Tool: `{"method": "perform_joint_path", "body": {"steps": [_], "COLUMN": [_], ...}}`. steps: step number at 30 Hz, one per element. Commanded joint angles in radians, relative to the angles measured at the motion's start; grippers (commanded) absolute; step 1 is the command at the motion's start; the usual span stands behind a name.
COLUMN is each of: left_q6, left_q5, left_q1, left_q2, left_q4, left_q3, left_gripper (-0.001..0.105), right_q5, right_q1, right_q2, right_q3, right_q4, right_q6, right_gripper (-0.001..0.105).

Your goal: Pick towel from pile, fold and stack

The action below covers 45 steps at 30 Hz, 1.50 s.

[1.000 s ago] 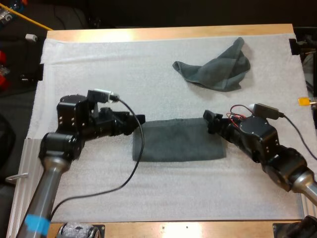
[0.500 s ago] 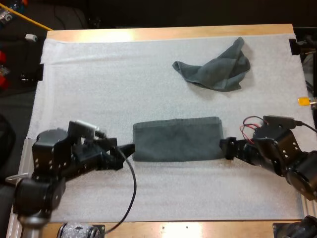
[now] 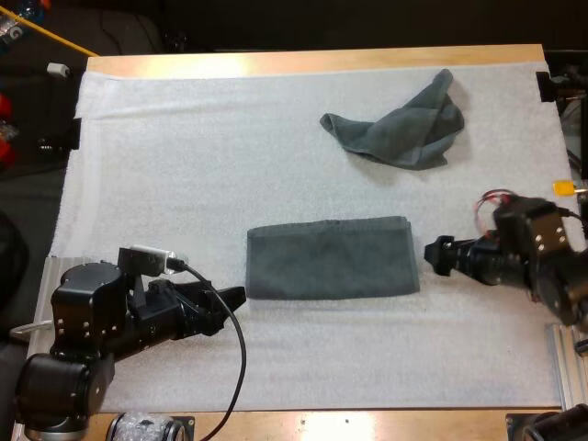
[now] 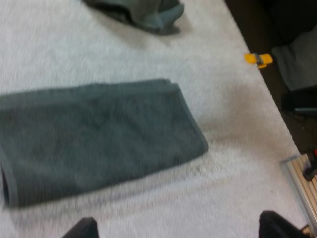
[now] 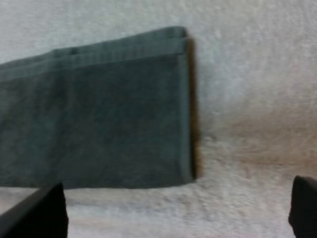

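Observation:
A folded dark grey-green towel (image 3: 331, 259) lies flat as a long rectangle in the middle of the white mat. Farther back and to the right sits a crumpled towel (image 3: 400, 124). My left gripper (image 3: 234, 297) hovers just off the folded towel's near left corner, open and holding nothing. The left wrist view has its fingers (image 4: 81, 229) wide apart short of the folded towel (image 4: 94, 139), with the crumpled towel (image 4: 138, 12) beyond. My right gripper (image 3: 434, 257) is just right of the towel's right end, open. Its fingers (image 5: 39, 213) stand apart before the towel's end (image 5: 94, 109).
The white mat (image 3: 184, 156) covers most of the wooden table, with bare mat on the left and along the near side. An orange mark (image 3: 563, 187) sits at the mat's far right edge. A metal rail (image 3: 570, 367) runs along the right side.
Both grippers have drawn away from the folded towel's ends. The left one went up and back toward the near left, the right one out to the right. The towel stays flat.

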Motion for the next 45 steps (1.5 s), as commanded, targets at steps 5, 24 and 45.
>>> {"method": "perform_joint_path", "body": {"steps": [5,24,45], "left_q6": [-0.058,-0.072,-0.072], "left_q5": [-0.010,-0.010,-0.010], "left_q1": [0.000,0.000,0.000], "left_q2": [-0.002,-0.002,-0.002], "left_q4": [0.004,0.078,0.078], "left_q3": [-0.007,-0.007,-0.007], "left_gripper": [0.062,0.062,0.062], "right_q5": [-0.144,-0.492,-0.446], "right_q1": [-0.137,-0.232,0.031], "right_q2": [0.111,0.535,0.670], "right_q3": [-0.010,0.026,0.026], "right_q4": [-0.032,-0.282,-0.439], "right_q6": [-0.136,-0.159,0.119], "right_gripper": [0.087,0.087,0.075]}}
